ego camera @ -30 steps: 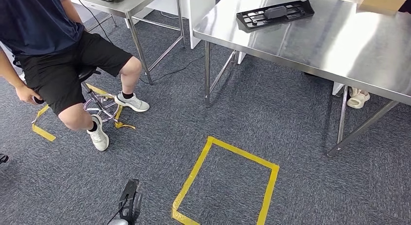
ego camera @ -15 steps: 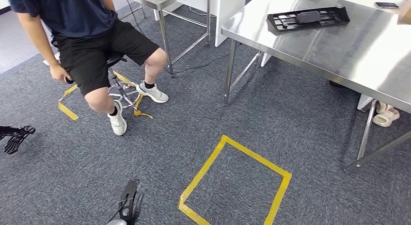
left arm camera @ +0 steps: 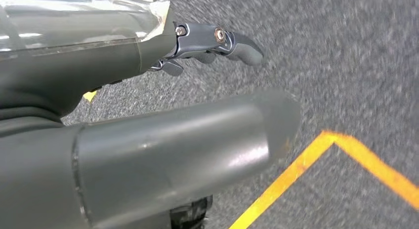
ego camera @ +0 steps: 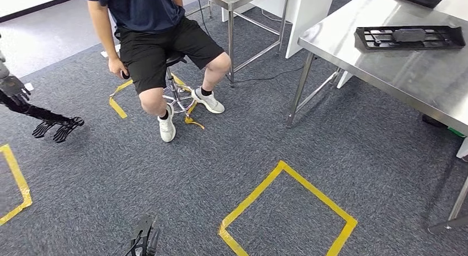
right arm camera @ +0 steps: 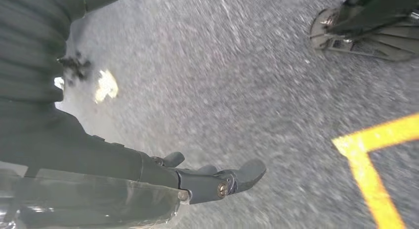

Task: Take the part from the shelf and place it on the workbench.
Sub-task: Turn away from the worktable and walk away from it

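Part [ego camera: 409, 37], a black slotted tray, lies flat on the steel workbench [ego camera: 386, 68] at the upper right of the head view, well apart from both hands. That view also shows the left hand [ego camera: 144, 242] hanging low at the bottom edge. The left wrist view shows the left hand [left arm camera: 148, 110] close up, thumb and dark fingers [left arm camera: 217, 41] stretched out, holding nothing, above grey carpet and a yellow tape line. The right wrist view shows the right hand [right arm camera: 173, 174] likewise spread and empty over carpet.

Since a second ago the whole scene has slid rightward: the camera has turned left, not the things. A second yellow tape corner [ego camera: 14, 184] now shows at the left.

A seated person [ego camera: 154, 41] on a stool sits beyond the taped square [ego camera: 287, 209], beside the workbench's legs.
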You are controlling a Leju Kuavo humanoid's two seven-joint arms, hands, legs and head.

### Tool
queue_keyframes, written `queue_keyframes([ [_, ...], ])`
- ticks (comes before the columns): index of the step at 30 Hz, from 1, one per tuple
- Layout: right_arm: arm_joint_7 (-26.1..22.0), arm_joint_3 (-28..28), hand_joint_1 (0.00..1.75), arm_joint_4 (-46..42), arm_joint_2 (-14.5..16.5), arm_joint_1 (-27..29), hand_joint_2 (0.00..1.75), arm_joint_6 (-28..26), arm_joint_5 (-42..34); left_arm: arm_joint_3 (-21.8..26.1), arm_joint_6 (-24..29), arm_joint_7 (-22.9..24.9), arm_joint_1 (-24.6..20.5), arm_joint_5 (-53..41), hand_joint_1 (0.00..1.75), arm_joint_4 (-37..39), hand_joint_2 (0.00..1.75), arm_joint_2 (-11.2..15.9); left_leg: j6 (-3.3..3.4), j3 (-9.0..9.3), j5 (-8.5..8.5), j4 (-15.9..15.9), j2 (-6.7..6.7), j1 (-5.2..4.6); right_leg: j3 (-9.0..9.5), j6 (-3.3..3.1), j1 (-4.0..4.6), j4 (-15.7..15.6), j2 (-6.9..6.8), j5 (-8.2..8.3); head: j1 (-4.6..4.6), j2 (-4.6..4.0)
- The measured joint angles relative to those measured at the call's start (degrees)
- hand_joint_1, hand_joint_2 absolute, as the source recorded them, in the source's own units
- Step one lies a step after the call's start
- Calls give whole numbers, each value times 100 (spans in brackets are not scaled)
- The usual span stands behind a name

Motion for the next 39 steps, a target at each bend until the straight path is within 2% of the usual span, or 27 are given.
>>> queue_keyframes([
  [1, 1, 16, 0, 2, -6, -4, 175, 4, 0, 8, -3, 1, 1, -14, 0, -3, 0, 10, -38, -22, 16, 7, -56, -4, 14, -38, 10, -55, 11, 15, -3, 0],
  [3, 2, 43, 0, 2, -13, -11, 175, 26, -2, 21, -6, 1, 17, -43, 0, -7, 0, 43, -106, -59, 43, 10, -113, 20, 26, -132, 8, -52, -111, 57, -11, 0],
  [5, 3, 58, 0, 3, -23, -11, 175, 53, -5, 26, -8, 1, 26, -67, 0, -9, 0, 67, -158, -183, -126, 236, 95, 27, 29, -224, -10, -65, -235, 105, -39, 0],
  [7, 3, 60, 0, 3, -34, 6, 175, 67, -8, 25, -17, 2, 19, -91, 0, -16, 0, 66, -201, -471, -526, 888, 391, 34, 3, -277, 5, -66, -367, 129, -73, 0],
  [9, 3, 61, 0, 5, -42, 27, 175, 73, -7, 26, -31, 20, 22, -106, 0, -20, 0, 61, -237, -746, -805, 1545, 484, 58, -17, -292, 30, -63, -516, 133, -79, 0],
  [10, 3, 62, 0, 5, -44, 31, 175, 74, -4, 26, -39, 31, 26, -108, 0, -20, 0, 62, -244, -761, -799, 1628, 503, 66, -23, -292, 36, -63, -589, 132, -80, 0],
  [11, 3, 66, 0, 6, -46, 28, 175, 76, 2, 27, -51, 40, 27, -109, 0, -20, 0, 67, -242, -657, -695, 1482, 529, 72, -23, -292, 39, -62, -656, 131, -80, 0],
  [12, 3, 71, 0, 6, -45, 21, 175, 80, 9, 29, -63, 44, 21, -109, 0, -20, 0, 74, -231, -449, -530, 1142, 586, 74, -18, -291, 39, -62, -717, 129, -81, 0],
  [14, 3, 84, 0, 6, -40, 2, 175, 88, 21, 31, -78, 44, -11, -109, 0, -21, 0, 86, -182, -3, -279, 374, 844, 53, -5, -270, 71, -58, -830, 114, -77, 0],
  [16, 3, 93, 0, 6, -34, -13, 175, 94, 28, 34, -78, 41, -43, -109, 0, -22, 0, 93, -115, 151, -230, 64, 980, 8, 4, -225, 112, -58, -929, 99, -61, 0],
  [18, 3, 98, 0, 5, -24, -27, 175, 96, 34, 39, -78, 41, -54, -109, 0, -22, 0, 108, -36, 127, -199, 38, 854, -15, 8, -167, 124, -69, -1029, 90, -52, 0],
  [19, 3, 98, 0, 4, -19, -35, 175, 96, 35, 40, -78, 42, -55, -110, 0, -22, 0, 111, 7, 126, -172, 10, 791, -12, -6, -141, 118, -38, -989, 59, -49, 0],
  [20, 3, 99, 0, 4, -12, -36, 175, 96, 35, 42, -78, 43, -60, -110, 0, -22, 0, 115, 54, 126, -140, -18, 727, 0, -63, -134, 110, 84, -879, -19, -43, 0],
  [21, 3, 99, 0, 3, -6, -34, 175, 96, 35, 43, -77, 44, -69, -111, 0, -22, 0, 114, 94, 126, -112, -41, 666, 15, -167, -144, 102, 301, -724, -139, -33, 0],
  [22, 3, 100, 0, 4, 0, -29, 175, 97, 35, 46, -77, 44, -78, -111, 0, -22, 0, 113, 119, 111, -95, -46, 600, 15, -332, -170, 84, 661, -550, -304, -23, 0],
  [23, 3, 100, 0, 4, 6, -20, 175, 98, 35, 49, -77, 45, -84, -111, 0, -21, 0, 114, 137, 94, -82, -45, 524, 14, -528, -192, 79, 1074, -444, -468, -18, 0],
  [25, 8, 101, 0, 4, 9, -6, 175, 102, 32, 52, -78, 48, -76, -111, 0, -18, 0, 113, 147, 73, -65, -41, 360, 6, -807, -171, 72, 1632, -366, -628, -14, 0],
  [26, 12, 101, 0, 4, 9, -2, 175, 104, 28, 54, -78, 49, -65, -111, 0, -16, 0, 113, 143, 70, -58, -38, 280, 6, -803, -127, 68, 1600, -355, -575, -12, 0],
  [27, 16, 101, 0, 4, 8, -1, 175, 104, 23, 57, -76, 51, -57, -113, 0, -15, 0, 113, 133, 70, -51, -32, 201, 9, -685, -71, 60, 1330, -339, -436, -10, 0],
  [29, 20, 101, 0, 4, 7, -4, 175, 104, 13, 66, -72, 54, -52, -122, 0, -15, 0, 111, 96, 60, -43, -5, 57, 4, -311, 10, 37, 504, -190, -96, -5, 0],
  [30, 20, 101, 0, 4, 8, -9, 175, 104, 9, 69, -72, 60, -52, -133, 0, -15, 0, 110, 69, 48, -42, 12, -5, -5, -172, 4, 26, 187, -123, 25, -5, 0],
  [31, 20, 101, 0, 4, 10, -13, 175, 105, 6, 70, -74, 73, -51, -143, 0, -15, 0, 109, 39, 33, -39, 22, -51, -15, -105, -28, 27, 25, -78, 82, -9, 0],
  [33, 22, 101, 0, 4, 18, -24, 175, 109, -9, 73, -80, 101, -37, -161, 0, -13, 0, 110, -24, 7, -15, 18, -135, -16, -84, -123, 41, -15, -143, 115, -14, 0],
  [34, 23, 101, 0, 4, 22, -29, 175, 113, -18, 74, -81, 114, -25, -168, 0, -9, 0, 114, -50, -10, -17, 30, -124, -7, -73, -165, 32, -22, -194, 134, -17, 0],
  [36, 25, 101, 0, 4, 26, -27, 175, 121, -38, 75, -90, 128, -10, -182, 0, -4, 0, 114, -102, -126, -184, 260, 102, -1, -56, -249, 6, -43, -299, 172, -43, 0],
  [38, 25, 101, 0, 4, 23, -9, 175, 129, -46, 75, -96, 132, -10, -198, 0, -2, 0, 97, -152, -425, -566, 909, 396, 16, -66, -298, 16, -48, -421, 180, -71, 0],
  [39, 25, 101, 0, 5, 22, 3, 175, 133, -48, 75, -97, 132, -9, -203, 0, 0, 0, 90, -176, -605, -738, 1289, 457, 34, -73, -306, 27, -47, -492, 177, -78, 0],
])
